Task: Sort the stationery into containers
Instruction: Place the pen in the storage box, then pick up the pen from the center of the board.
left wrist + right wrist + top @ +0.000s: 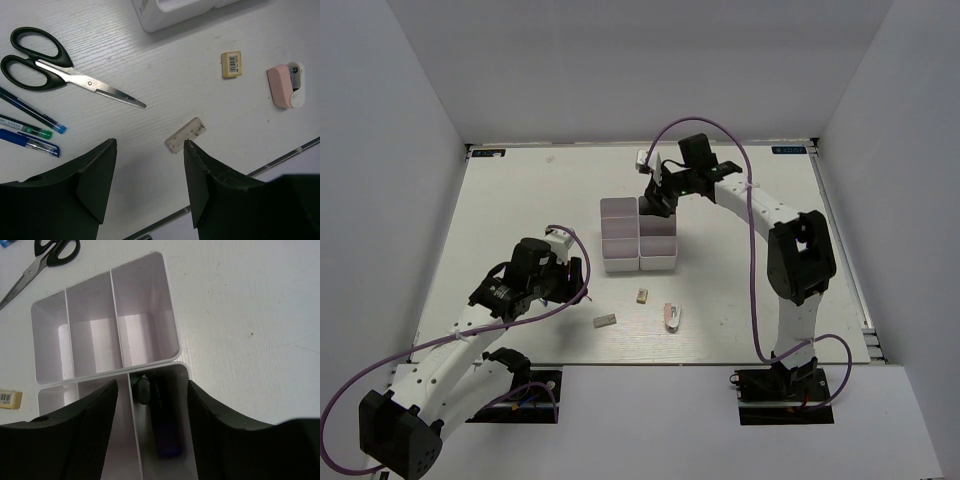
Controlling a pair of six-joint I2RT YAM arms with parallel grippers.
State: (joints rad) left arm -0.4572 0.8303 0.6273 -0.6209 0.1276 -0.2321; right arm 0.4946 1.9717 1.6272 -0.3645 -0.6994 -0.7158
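The containers (618, 212) are a block of white and pale-lilac bins at the table's middle. My right gripper (656, 201) hangs open over the far right bin. In the right wrist view it (152, 385) is open above a bin (171, 305) in which a black-bodied purple highlighter (165, 427) lies. My left gripper (566, 277) is open and empty left of the bins. In the left wrist view it (150, 150) hovers next to the grey-white flat block (186, 135). The beige eraser (231, 64), white-pink stapler-like piece (286, 85), black-handled scissors (60, 65) and blue pens (30, 142) lie loose.
In the top view the block (605, 321), eraser (642, 296) and stapler piece (672, 317) lie in front of the bins. A green-tipped pen (25, 126) lies between the blue pens. White walls enclose the table on three sides. The scissors (45, 257) also show in the right wrist view.
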